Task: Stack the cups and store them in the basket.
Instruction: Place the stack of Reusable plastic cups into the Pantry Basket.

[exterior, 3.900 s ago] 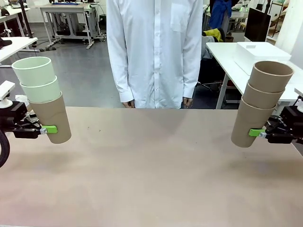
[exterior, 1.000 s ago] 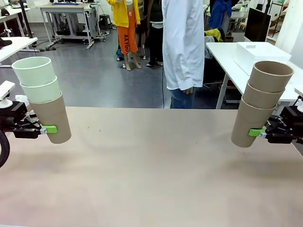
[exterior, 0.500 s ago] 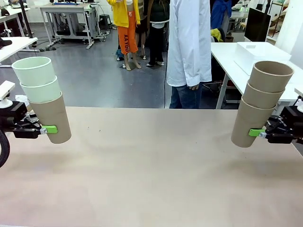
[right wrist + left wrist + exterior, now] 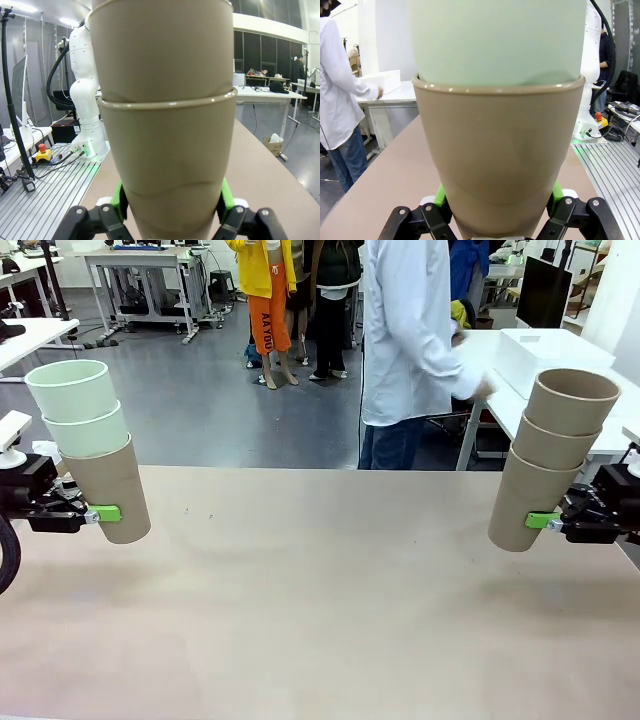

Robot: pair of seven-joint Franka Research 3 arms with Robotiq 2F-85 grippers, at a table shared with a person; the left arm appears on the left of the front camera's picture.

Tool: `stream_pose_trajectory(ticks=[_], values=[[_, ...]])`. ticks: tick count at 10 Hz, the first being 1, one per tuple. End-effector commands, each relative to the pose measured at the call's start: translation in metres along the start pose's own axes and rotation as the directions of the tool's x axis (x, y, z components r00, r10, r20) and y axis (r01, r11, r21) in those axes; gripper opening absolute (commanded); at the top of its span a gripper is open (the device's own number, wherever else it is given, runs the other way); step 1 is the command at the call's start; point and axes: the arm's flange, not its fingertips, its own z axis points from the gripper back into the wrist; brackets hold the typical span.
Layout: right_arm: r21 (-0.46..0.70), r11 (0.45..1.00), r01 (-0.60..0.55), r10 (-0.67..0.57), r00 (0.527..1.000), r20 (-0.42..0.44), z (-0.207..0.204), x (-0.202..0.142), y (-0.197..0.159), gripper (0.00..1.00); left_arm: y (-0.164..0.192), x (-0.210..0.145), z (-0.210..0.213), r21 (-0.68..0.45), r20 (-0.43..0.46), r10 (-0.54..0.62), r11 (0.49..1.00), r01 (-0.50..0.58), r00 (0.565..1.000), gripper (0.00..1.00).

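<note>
Front view: the person [image 4: 410,340] in a white shirt, who faced the table a few seconds ago, has turned side-on. They now stretch a hand [image 4: 478,388] toward the large white rectangular plastic basket [image 4: 548,348], which sits on a side table behind the right arm. The basket is probably about to be fetched. It is not yet on the brown work table [image 4: 320,610], so storing cannot begin.

Neither arm has moved. The left gripper [image 4: 108,512] reaches in level from the left edge. It is clamped on the bottom cup of the left stack [image 4: 95,455], one tan-brown matte tumbler with two pale mint green tumblers nested inside. The right gripper [image 4: 545,521] mirrors it from the right edge, clenched on the bottom of the right stack [image 4: 550,455], three nested tan-brown tumblers. Both stacks lean slightly and appear lifted off the table.

Left wrist view: green pads press both sides of the tan cup's base, with a mint cup seated in its rim. Beyond, the person leans toward the basket.

Right wrist view: green pads squeeze the lowest tan cup, and another is nested above it.
</note>
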Motion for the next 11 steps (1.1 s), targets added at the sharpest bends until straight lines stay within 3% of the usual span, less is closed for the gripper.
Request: stream_pose_trajectory(ticks=[1,11], values=[[-0.004,1.0,-0.006,0.006,1.0,0.006,-0.0005,0.0045,-0.0006,0.85,0.001,0.005,0.0004,-0.001,0.008,-0.01,1.0,0.01,1.0,0.84],[-0.004,1.0,-0.006,0.006,1.0,0.006,-0.0005,0.0045,-0.0006,0.85,0.001,0.005,0.0004,-0.001,0.008,-0.01,1.0,0.01,1.0,0.84]])
